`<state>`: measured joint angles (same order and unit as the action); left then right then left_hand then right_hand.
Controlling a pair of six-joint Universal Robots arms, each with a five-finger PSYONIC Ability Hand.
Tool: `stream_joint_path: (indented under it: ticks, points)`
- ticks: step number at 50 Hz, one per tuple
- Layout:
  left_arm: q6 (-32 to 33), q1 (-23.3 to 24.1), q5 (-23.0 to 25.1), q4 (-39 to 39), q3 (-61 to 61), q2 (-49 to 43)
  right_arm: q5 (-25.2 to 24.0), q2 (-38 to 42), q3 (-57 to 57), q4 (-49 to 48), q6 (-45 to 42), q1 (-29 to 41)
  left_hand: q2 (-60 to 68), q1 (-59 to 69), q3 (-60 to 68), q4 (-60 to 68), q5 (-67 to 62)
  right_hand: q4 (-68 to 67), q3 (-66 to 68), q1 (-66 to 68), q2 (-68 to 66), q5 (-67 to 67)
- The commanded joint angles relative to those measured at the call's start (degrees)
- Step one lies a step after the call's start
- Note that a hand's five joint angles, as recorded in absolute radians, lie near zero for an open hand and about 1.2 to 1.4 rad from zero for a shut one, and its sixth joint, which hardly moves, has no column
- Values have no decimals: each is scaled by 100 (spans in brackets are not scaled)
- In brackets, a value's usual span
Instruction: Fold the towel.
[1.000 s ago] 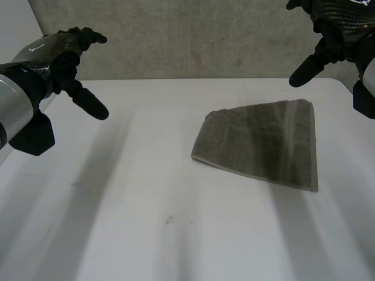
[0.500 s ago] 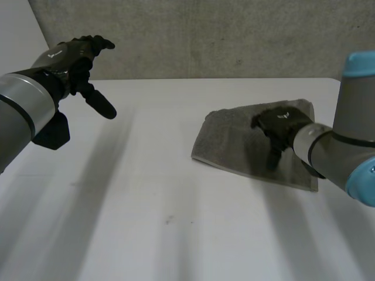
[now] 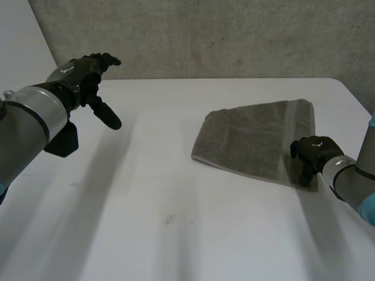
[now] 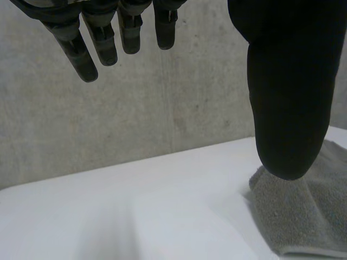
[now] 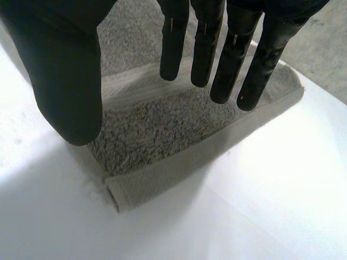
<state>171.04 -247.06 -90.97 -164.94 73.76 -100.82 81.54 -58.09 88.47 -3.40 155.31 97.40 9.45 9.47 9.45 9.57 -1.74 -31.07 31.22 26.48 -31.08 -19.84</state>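
Head view, lower right: our right hand [image 3: 313,154] is at a corner of the towel [image 3: 252,140], fingers straight, thumb apart, gripping nothing. Our left hand [image 3: 82,70], upper left, spreads empty. The towel lies layered right of centre; we judge one fold done, the next unstarted.

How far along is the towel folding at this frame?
Done: the towel already lies folded, its layers stacked at the near corner in the right wrist view. In hand: the right hand is over that corner, fingers straight, nothing pinched. The left hand hangs open above the table, away from the cloth. Left: probably gripping the corner and making another fold, if one is wanted.
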Motion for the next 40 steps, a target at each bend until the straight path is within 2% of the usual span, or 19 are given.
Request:
stream_joint_path:
  ticks: [1,9,16,26,30,31,32,33,34,36,40]
  points:
    - [0,9,0,-3,-37,-324,-129,166,-23,15,-27,-80,77,75,76,65,153,-425,410,883,-423,-547]
    - [0,52,0,-188,-37,-685,-138,272,-67,-73,-44,-80,77,75,76,64,153,-542,528,1001,-541,-665]
    - [0,88,0,-232,-46,-852,-129,368,-93,-301,-193,-89,77,75,76,64,153,-1432,1418,1891,-1431,-1555]
    - [0,88,-9,-241,-54,-887,-138,500,-207,-477,-299,-89,77,75,76,64,153,-1971,1957,2430,-1970,-2094]
    - [0,96,0,-249,-46,-896,-129,535,-295,-556,-299,-89,77,75,76,64,153,-2527,2513,2986,-2526,-2650]
    - [0,96,0,-276,-46,-922,-129,535,-339,-600,-299,-89,77,75,76,64,153,-3043,3029,3502,-3042,-3166]
    - [0,96,0,-276,-46,-922,-129,492,-383,-643,-299,-98,77,75,76,64,153,-4015,4000,4473,-4013,-4137]
    - [9,96,0,-328,-37,-992,-129,491,-383,-644,-299,-98,77,75,76,64,153,-4024,4010,4483,-4023,-4147]
    - [9,96,0,-329,-37,-993,-138,422,-409,-670,-299,-107,77,75,76,64,153,-4884,4870,5343,-4883,-5007]
    - [9,140,0,-512,-28,-1202,-155,307,-436,-679,-290,-107,77,75,76,64,153,-4893,4878,5352,-4892,-5016]
    - [0,202,0,-777,-37,-1529,-121,-420,-314,-591,-211,-54,77,75,76,64,153,-4893,4878,5352,-4892,-5016]
